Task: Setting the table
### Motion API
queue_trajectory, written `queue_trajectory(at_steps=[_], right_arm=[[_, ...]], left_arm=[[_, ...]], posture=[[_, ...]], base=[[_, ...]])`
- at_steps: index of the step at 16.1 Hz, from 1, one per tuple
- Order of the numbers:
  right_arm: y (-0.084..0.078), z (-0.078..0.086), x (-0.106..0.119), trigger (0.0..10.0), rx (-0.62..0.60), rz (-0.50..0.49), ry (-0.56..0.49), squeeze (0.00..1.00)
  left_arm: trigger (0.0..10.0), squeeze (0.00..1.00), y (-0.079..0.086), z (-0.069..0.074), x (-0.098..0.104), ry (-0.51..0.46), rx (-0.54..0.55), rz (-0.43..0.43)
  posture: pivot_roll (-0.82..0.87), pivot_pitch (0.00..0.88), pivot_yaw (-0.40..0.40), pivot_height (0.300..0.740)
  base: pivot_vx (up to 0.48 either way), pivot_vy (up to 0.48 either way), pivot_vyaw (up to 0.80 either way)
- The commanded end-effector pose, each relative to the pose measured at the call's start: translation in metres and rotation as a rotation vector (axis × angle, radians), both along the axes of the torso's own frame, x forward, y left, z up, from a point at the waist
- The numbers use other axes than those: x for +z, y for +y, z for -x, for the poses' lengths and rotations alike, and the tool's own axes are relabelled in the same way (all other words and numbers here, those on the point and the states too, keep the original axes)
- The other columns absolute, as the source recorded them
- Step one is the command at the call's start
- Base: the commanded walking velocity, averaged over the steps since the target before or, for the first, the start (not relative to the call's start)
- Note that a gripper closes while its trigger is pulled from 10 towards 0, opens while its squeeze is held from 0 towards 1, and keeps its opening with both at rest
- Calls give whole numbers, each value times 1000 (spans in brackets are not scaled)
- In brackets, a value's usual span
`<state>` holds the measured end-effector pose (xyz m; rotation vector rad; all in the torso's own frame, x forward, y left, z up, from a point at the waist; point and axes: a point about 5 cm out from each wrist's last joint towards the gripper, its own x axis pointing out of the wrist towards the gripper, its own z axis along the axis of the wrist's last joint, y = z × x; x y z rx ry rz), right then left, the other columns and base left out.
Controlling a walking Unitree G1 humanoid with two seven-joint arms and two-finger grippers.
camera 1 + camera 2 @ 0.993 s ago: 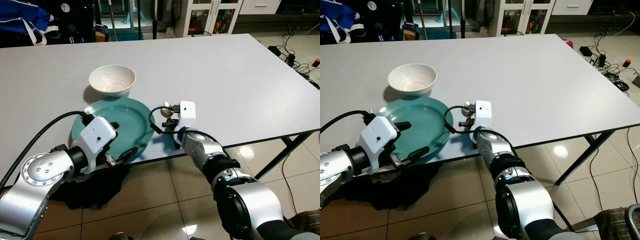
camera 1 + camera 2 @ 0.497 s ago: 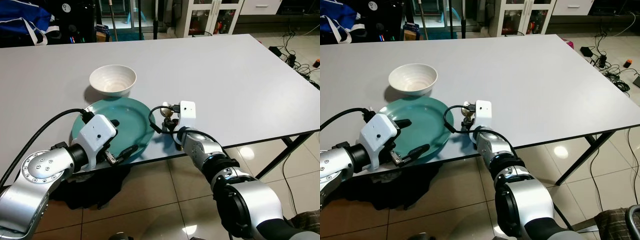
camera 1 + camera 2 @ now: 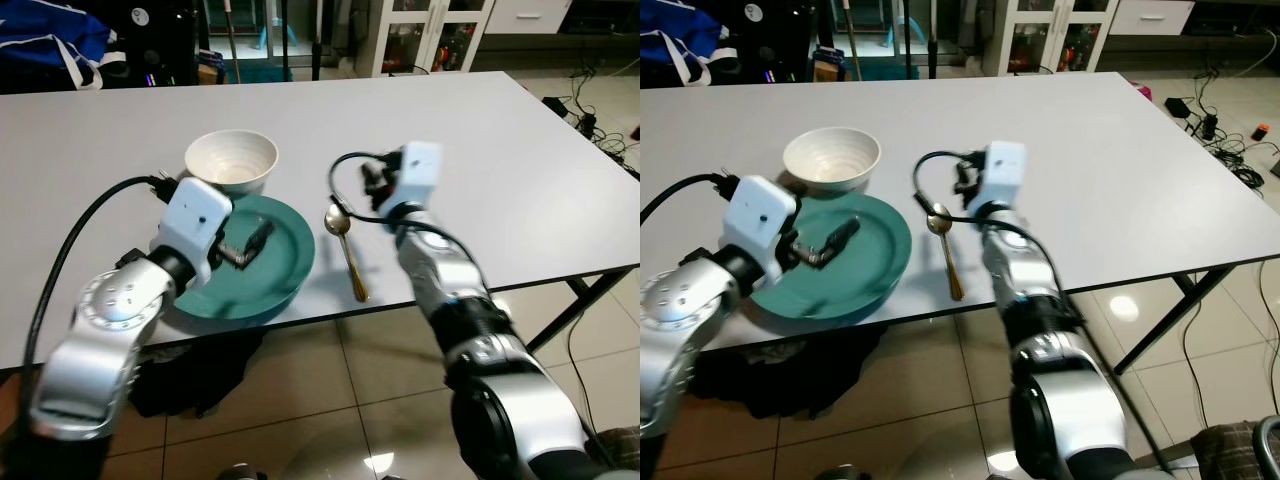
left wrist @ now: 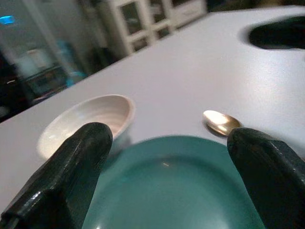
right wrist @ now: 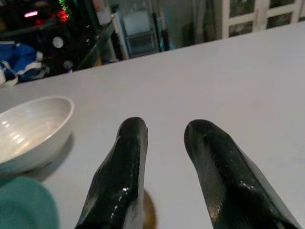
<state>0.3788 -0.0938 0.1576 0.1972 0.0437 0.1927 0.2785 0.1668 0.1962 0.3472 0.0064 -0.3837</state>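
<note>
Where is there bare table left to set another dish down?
The table is bare from the spoon rightward to its far edge, and across the back behind the white bowl. It is crowded at front left, where bowl, teal plate and spoon sit close, with the left gripper over the plate.
</note>
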Motion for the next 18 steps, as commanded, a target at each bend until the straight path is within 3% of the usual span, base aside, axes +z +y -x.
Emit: queue_trajectory(at_steps=[1, 3, 6, 9, 14, 18], right_arm=[[-3, 2, 1, 10000, 4, 7, 1, 0], [-14, 11, -8, 10000, 20, 13, 15, 0], [-13, 24, -15, 10000, 70, 47, 24, 0], [-12, 29, -15, 10000, 69, 64, 26, 0], [-23, 29, -11, 10000, 24, 73, 33, 0], [-32, 27, -8, 10000, -11, 50, 45, 0]], left_arm=[[10000, 0, 2, -4, 2, -19, 52, 1], [10000, 0, -2, -9, 5, -47, 80, 18], [10000, 0, -3, -5, 6, -62, 71, -1], [10000, 0, 0, -2, 1, -51, 77, -20], [10000, 0, -1, -2, 2, -53, 66, -41], [10000, 0, 1, -1, 2, -54, 69, -49]], posture=[[35, 0, -27, 740], [36, 0, -35, 740], [34, 0, -41, 740], [27, 0, -34, 740], [32, 0, -30, 740], [30, 0, -32, 740]], base=[[0, 0, 0], [336, 0, 0], [359, 0, 0], [368, 0, 800], [385, 0, 800], [368, 0, 0]])
